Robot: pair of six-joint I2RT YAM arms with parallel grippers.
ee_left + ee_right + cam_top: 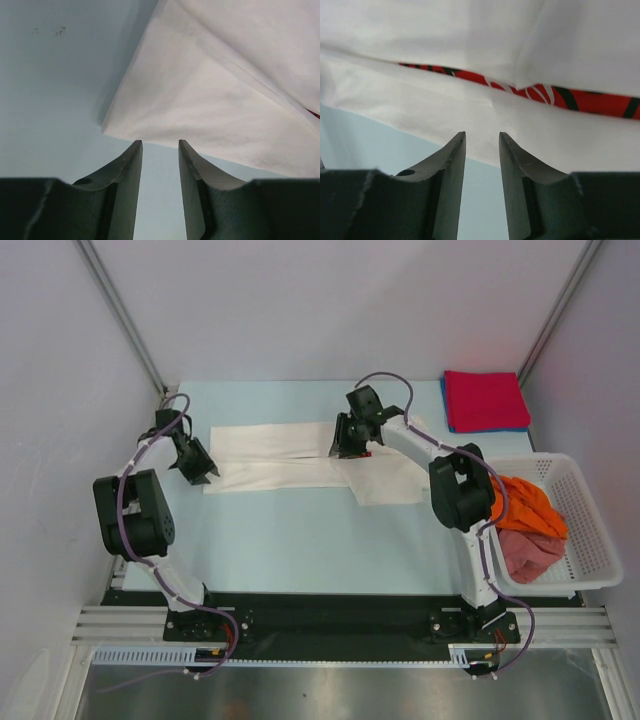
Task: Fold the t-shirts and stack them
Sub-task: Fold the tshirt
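Left claw (160,141) parted, empty; right claw (481,133) likewise; basket (597,530) holds orange tee (525,505), pinkish tee (528,552)

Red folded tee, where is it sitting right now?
Top view: the red tee lies folded at the far right corner of the table, atop a blue one, just beyond the basket.

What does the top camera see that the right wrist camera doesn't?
Only the top view: the basket holding an orange shirt, a folded red shirt at the far right, and the left gripper. Only the right wrist: black and white lines in the red print, seen between folds. Both: the white shirt, the table and the open right gripper.
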